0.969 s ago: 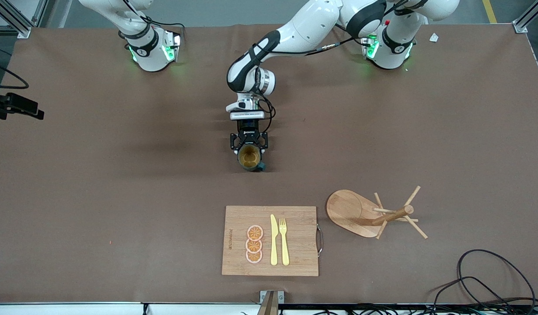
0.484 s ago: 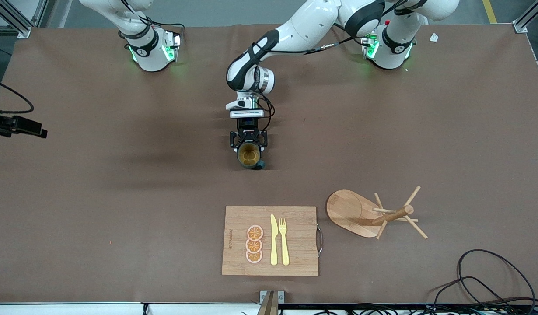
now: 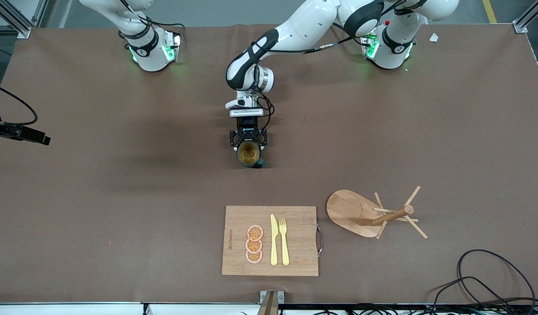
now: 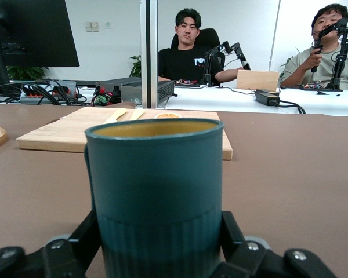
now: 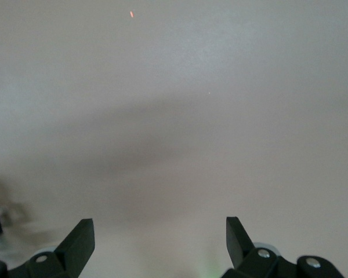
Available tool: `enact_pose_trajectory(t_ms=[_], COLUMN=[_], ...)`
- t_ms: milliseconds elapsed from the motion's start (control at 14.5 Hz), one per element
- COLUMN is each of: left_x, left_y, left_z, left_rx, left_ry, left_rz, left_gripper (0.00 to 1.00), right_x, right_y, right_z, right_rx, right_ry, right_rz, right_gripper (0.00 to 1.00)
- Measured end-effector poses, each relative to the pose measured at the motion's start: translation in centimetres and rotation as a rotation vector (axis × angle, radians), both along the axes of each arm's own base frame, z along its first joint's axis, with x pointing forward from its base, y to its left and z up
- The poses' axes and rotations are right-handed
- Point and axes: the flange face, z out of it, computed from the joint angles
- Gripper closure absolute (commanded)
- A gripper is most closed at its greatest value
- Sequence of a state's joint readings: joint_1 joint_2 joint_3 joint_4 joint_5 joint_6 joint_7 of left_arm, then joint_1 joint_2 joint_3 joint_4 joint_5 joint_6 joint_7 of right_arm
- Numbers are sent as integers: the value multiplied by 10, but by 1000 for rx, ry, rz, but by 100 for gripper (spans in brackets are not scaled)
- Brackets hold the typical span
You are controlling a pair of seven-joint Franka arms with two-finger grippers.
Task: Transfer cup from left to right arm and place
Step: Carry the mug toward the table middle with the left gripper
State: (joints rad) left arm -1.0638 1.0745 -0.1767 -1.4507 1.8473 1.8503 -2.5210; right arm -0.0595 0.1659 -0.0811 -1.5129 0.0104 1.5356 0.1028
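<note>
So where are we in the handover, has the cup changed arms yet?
Not yet. The left end effector has picked up the cup and is shut on its ribbed sides, holding it upright at mid-table, farther from the front camera than the cutting board. The right end effector is open, with only bare tabletop under it. Left: the handover itself and the placing.

Illumination is even and bright from overhead; the table (image 3: pixel 120 183) shows soft, diffuse arm shadows and no glare. The left wrist view renders the cup (image 4: pixel 156 191) sharply against a bright, slightly soft background. The right wrist view is pale, washed out and low in contrast.
</note>
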Motion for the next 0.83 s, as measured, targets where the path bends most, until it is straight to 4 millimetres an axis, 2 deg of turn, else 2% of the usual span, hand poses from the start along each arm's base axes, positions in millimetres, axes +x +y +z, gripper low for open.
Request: enact_pose_trajectory(t_ms=[277,415,623,830], left_x=[1,-8,-22,-25], left_y=[-2,-11,-27,-37], left_z=[4,16,54,97], left_rx=[-21,-62,-146,-227], left_ry=[24,91,213,347], left_rz=[42,109,210,294], left_gripper=[0,0,0,0], right_x=[6,9,14,15], right_y=[38,51,71,115], right_z=[-9,-14,-24,-36], right_rx=[-26,-36,-57,-92], right_ry=[18,27,34,32], right_rz=[-131,-177,-286,-433], right_gripper=[0,0,0,0])
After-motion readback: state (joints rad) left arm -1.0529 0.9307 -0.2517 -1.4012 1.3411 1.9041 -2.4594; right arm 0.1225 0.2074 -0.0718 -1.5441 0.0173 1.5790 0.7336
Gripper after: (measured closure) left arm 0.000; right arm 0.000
